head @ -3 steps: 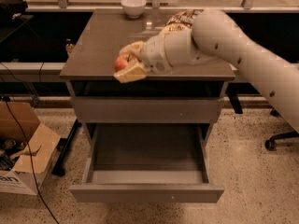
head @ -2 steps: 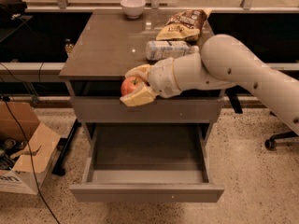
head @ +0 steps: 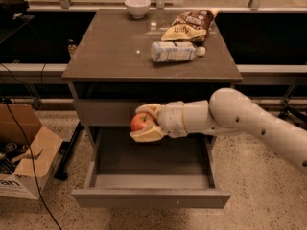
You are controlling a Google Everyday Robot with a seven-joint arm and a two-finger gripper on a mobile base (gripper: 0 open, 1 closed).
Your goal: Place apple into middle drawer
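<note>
The gripper [head: 145,123] has dropped from cabinet-top height a second ago to just below the closed upper front, and now hangs over the open drawer [head: 153,164]. Its fingers [head: 147,135] pinch the apple [head: 140,121] between them, one above and one below. The apple is in the air over the left rear of the tray floor, not touching it. So the carry looks nearly done; what is left, I judge, is a short lowering and a release. Let go from this height, the apple may bounce or roll, though the walls should keep it in. The bottle [head: 175,51], chip bag [head: 189,24] and bowl [head: 137,6] sit on the cabinet top [head: 110,51], well apart from the arm
</note>
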